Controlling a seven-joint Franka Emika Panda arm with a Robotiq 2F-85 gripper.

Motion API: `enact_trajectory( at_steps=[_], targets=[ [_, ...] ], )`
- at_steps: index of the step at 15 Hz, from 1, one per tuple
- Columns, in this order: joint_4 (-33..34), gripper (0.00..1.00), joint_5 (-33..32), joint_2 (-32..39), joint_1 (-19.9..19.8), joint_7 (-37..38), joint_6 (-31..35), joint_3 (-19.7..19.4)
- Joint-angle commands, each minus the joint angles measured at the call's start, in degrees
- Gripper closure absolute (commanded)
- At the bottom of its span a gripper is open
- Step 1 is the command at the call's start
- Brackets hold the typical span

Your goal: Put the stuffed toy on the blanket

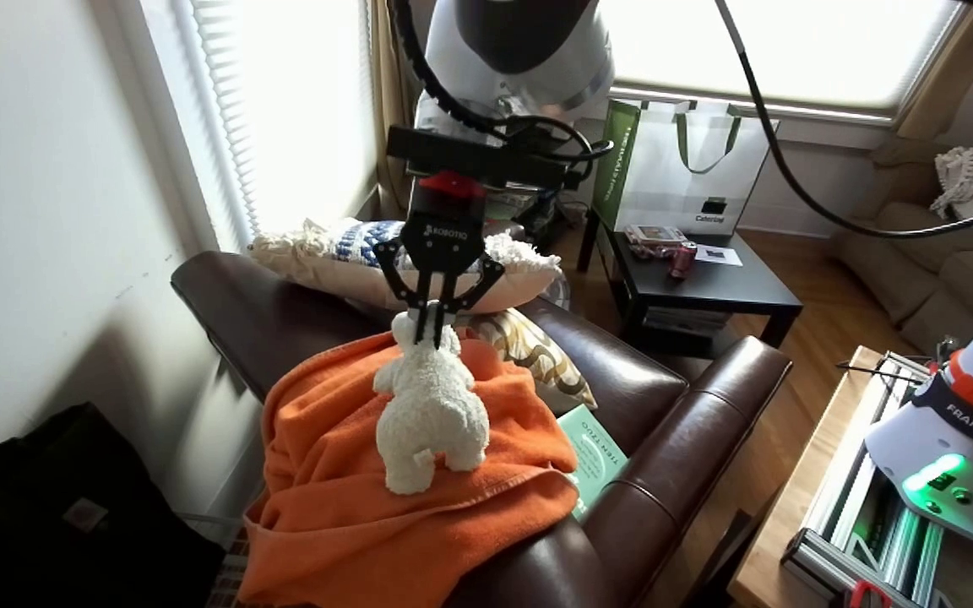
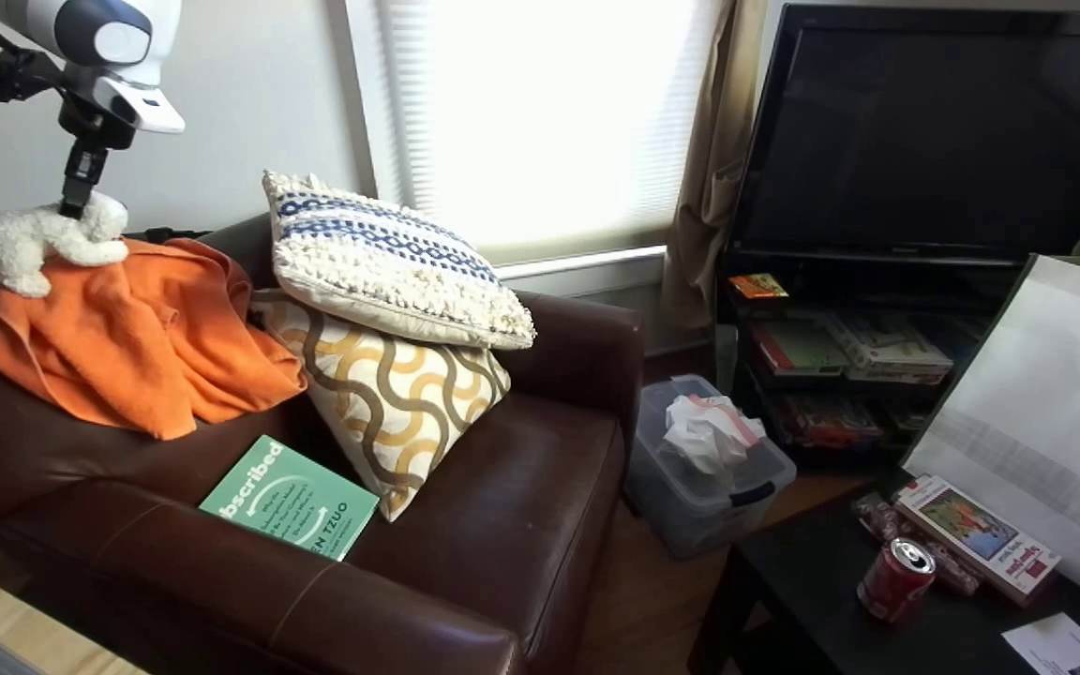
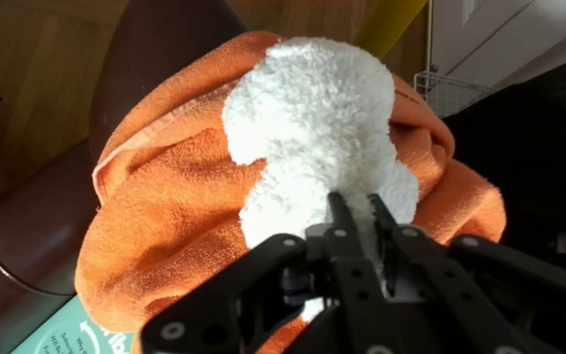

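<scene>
The stuffed toy (image 1: pixel 434 414) is white, fluffy and four-legged. It is also in the exterior view (image 2: pixel 20 242) and the wrist view (image 3: pixel 312 103). The orange blanket (image 1: pixel 326 532) is draped in folds over the brown sofa's back corner; it also shows in the exterior view (image 2: pixel 142 352) and around the toy in the wrist view (image 3: pixel 165 211). My gripper (image 1: pixel 429 342) points down and is shut on the toy's head and neck area, with white fluff between the fingers (image 3: pixel 354 197). The toy's legs are at the blanket's surface; I cannot tell whether they bear its weight.
The brown leather sofa (image 2: pixel 540 469) holds a fringed pillow (image 2: pixel 390 258), a patterned pillow (image 2: pixel 390 394) and a green book (image 2: pixel 292 502). A black table (image 1: pixel 698 279) bears a paper bag (image 1: pixel 689 177) and a red can (image 1: pixel 682 260). A wall stands close behind the blanket.
</scene>
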Motion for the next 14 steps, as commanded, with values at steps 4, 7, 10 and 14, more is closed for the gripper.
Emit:
enact_trajectory(
  at_steps=[4,7,10,14],
  targets=[
    [3.91,0.44,-11.82,2.77,3.04,12.24,-0.33,-3.9],
    [-0.41,0.21,-12.46,-4.15,1.32,6.3,0.38,-2.18],
    [-5.0,0.01,-10.84,-12.68,0.37,0.7,0.42,-0.59],
    [-4.04,0.0,-15.94,-14.88,0.55,3.19,-0.12,-0.45]
  ],
)
